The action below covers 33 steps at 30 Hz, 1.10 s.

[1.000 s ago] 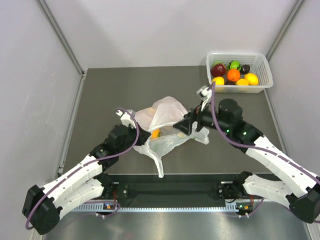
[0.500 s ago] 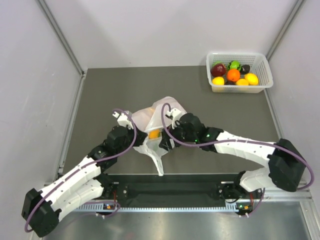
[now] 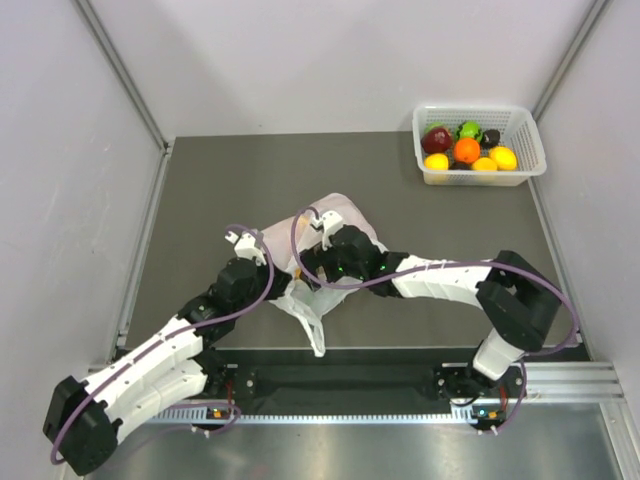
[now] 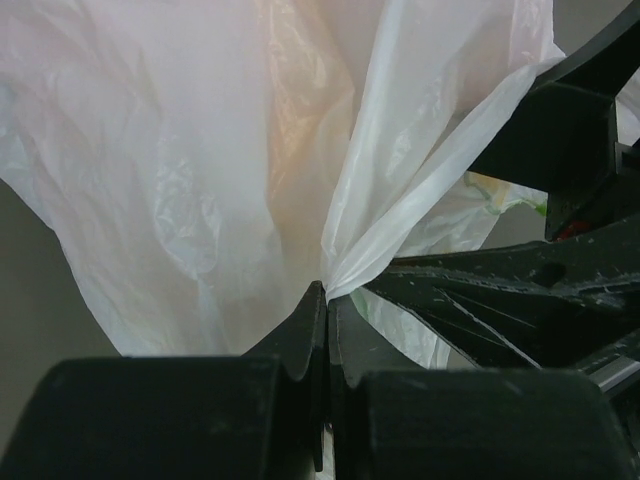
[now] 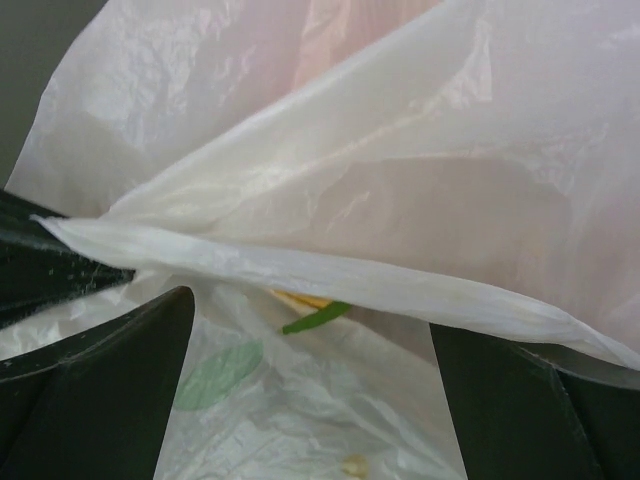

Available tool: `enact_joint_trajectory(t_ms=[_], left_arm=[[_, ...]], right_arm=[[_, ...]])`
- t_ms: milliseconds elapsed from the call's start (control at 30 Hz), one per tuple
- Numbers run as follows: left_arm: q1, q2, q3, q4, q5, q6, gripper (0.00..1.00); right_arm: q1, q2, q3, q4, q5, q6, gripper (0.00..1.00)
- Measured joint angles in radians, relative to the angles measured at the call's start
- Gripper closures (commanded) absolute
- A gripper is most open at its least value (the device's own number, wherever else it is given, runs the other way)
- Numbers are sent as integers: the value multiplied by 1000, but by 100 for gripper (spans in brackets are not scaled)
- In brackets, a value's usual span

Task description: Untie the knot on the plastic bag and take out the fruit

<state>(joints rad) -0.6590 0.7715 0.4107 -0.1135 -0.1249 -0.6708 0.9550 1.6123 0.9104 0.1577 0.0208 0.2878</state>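
The plastic bag (image 3: 335, 215) lies crumpled at the table's middle, a twisted tail (image 3: 316, 330) trailing toward the near edge. My left gripper (image 3: 285, 275) is shut on a pinch of the bag's film (image 4: 340, 262), pulling it taut. My right gripper (image 3: 308, 270) stands open over the bag's mouth. A stretched band of the bag's rim (image 5: 330, 270) crosses between its fingers (image 5: 100, 360). Printed film (image 5: 215, 375) lies below that band, and a thin orange and green sliver (image 5: 310, 305) shows under it. No fruit shows clearly inside the bag.
A white basket (image 3: 530, 135) at the far right corner holds an orange (image 3: 466, 150), yellow fruits (image 3: 503, 157), a dark red apple (image 3: 435, 138) and a green fruit (image 3: 468, 129). Grey walls enclose the table on three sides.
My right arm swung left from the bag's right side across the bag, its gripper now open at the mouth. The bag has bunched up under it. My left gripper kept its pinch.
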Motion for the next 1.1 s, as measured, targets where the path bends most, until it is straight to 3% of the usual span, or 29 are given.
enact_joint_trajectory(t_ms=[600,633,733,767,867,933,1033,1100], left_arm=[[4,32,-45,92,26,-21,100],[4,32,-50,96,27,-23,100],[5,32,-60,106,31,-29,100],[5,32,-61,108,31,-31,100],[5,31,-61,114,32,-34,100],[5,31,-62,114,32,-35,100],[5,31,-63,118,35,-35,100],[5,32,-63,124,39,-35,100]], right_arm=[[31,259,125,133,169,-21,3],[31,270,131,134,170,-18,7],[31,281,136,134,166,-11,36],[31,280,136,136,165,-8,60],[31,258,124,130,160,1,94],[31,209,95,111,157,2,100],[24,106,60,34,134,6,100],[2,31,59,-40,40,13,100]])
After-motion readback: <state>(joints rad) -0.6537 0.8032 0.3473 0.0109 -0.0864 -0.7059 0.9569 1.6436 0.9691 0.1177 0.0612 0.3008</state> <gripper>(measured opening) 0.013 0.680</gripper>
